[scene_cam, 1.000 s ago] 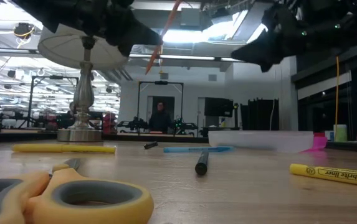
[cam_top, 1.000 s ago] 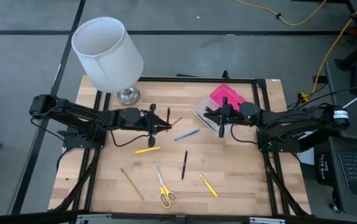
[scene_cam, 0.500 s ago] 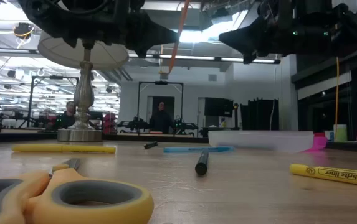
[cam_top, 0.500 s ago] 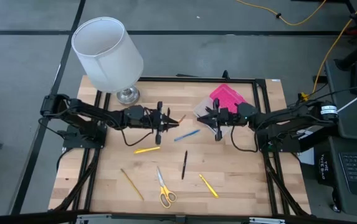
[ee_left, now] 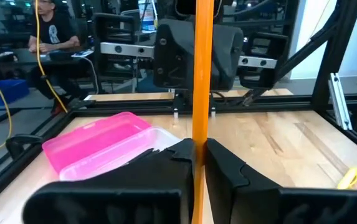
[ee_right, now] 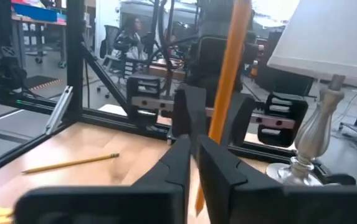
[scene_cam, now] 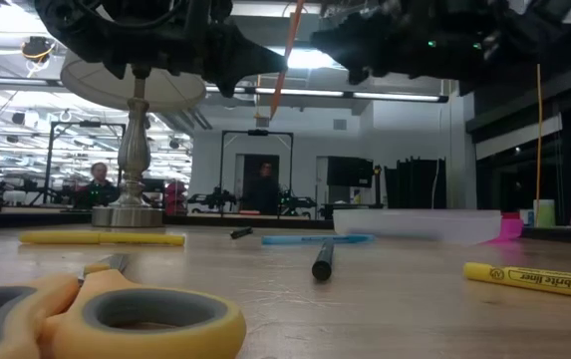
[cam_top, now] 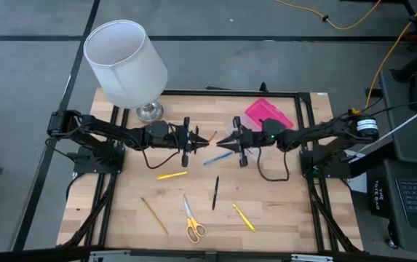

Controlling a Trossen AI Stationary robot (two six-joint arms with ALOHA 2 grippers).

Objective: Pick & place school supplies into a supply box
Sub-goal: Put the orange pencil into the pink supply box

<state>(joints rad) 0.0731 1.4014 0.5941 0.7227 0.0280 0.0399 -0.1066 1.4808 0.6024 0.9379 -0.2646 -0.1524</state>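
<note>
Scissors, yellow-handled, lie nearest the table's front edge, flat on the wood. Mid-table, left gripper is clamped on an orange pencil held upright above the surface. Right gripper faces it, fingers narrowed, nothing between them. Beyond it, pink-lidded supply box sits at the table's back right.

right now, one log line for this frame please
left gripper: shut on orange pencil, upright above table centre | right gripper: facing it, close to pencil | supply box: on table beside right gripper | next: likely handover
</note>
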